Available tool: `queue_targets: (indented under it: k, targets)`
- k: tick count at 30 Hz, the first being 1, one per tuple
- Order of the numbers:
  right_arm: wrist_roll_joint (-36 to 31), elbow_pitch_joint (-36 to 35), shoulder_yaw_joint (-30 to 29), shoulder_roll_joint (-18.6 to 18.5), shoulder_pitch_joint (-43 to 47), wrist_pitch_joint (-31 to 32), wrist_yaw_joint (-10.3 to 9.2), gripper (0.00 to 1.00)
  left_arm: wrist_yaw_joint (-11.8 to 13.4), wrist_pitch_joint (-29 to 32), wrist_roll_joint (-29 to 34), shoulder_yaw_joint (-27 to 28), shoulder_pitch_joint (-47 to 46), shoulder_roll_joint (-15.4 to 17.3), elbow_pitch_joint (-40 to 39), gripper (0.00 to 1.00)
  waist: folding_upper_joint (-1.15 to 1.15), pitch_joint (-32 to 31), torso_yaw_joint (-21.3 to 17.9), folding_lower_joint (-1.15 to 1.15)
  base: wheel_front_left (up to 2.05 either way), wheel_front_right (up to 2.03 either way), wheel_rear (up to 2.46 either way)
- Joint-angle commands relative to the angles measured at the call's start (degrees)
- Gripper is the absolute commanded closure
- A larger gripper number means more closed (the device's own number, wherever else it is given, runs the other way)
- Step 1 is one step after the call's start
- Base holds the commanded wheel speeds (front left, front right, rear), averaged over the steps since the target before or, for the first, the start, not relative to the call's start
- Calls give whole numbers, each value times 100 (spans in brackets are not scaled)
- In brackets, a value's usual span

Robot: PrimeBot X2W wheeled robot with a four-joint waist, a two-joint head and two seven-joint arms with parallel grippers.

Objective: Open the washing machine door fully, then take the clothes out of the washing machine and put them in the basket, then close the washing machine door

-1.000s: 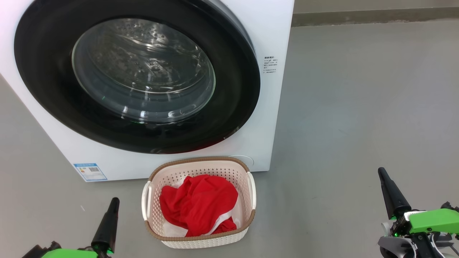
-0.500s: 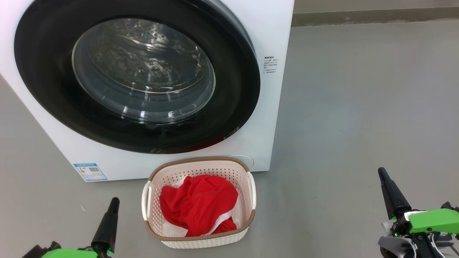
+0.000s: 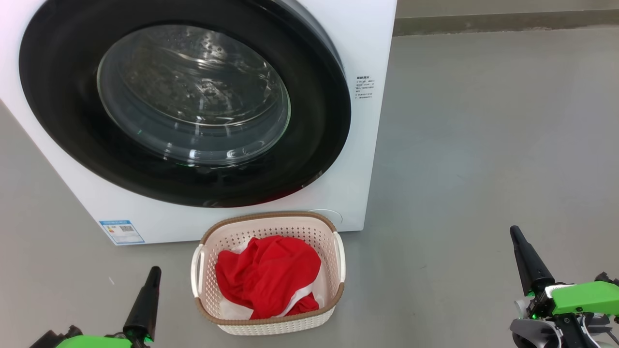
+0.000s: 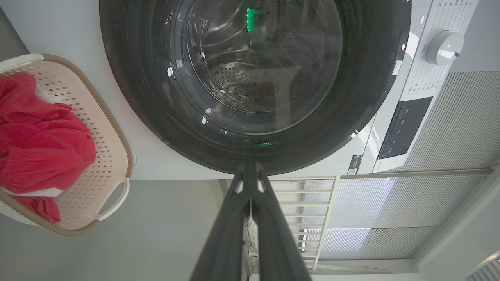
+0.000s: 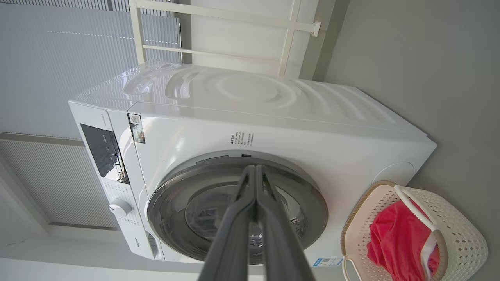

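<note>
The white washing machine (image 3: pixel 367 43) stands ahead with its black-rimmed washing machine door (image 3: pixel 63 125) lying flat against the front, closed; through the glass (image 3: pixel 193 92) I see a bare steel drum. In front of it the cream basket (image 3: pixel 338 256) holds the red clothes (image 3: pixel 266 275) with white parts. My left gripper (image 3: pixel 154 271) is shut at the lower left, empty, left of the basket. My right gripper (image 3: pixel 514 232) is shut at the lower right, empty, well right of the basket. The door (image 4: pixel 371 97), basket (image 4: pixel 113 156) and clothes (image 4: pixel 43 144) show in the left wrist view behind my left gripper (image 4: pixel 250 166). The right wrist view has my right gripper (image 5: pixel 256 168), the machine (image 5: pixel 273 128) and the basket (image 5: pixel 468 242).
Grey floor (image 3: pixel 483 145) spreads open to the right of the machine and around the basket. A wall base (image 3: pixel 503 21) runs along the back. A control panel (image 4: pixel 406 125) and dial (image 4: pixel 443 47) sit at the machine's top, with white window frames (image 4: pixel 312 210) behind.
</note>
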Motion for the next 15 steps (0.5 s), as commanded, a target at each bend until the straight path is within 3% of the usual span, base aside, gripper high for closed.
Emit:
queue_targets:
  k: [1, 15]
  targets:
    - [-10, -141, 103, -50, -272, 37, 3, 100, -42, 18, -41, 197, -225, 73, -159, 100, 0, 0, 0, 0, 0, 0, 0]
    - [-11, -141, 102, -49, -272, 37, 3, 100, -42, 18, -41, 197, -225, 73, -159, 100, 0, 0, 0, 0, 0, 0, 0]
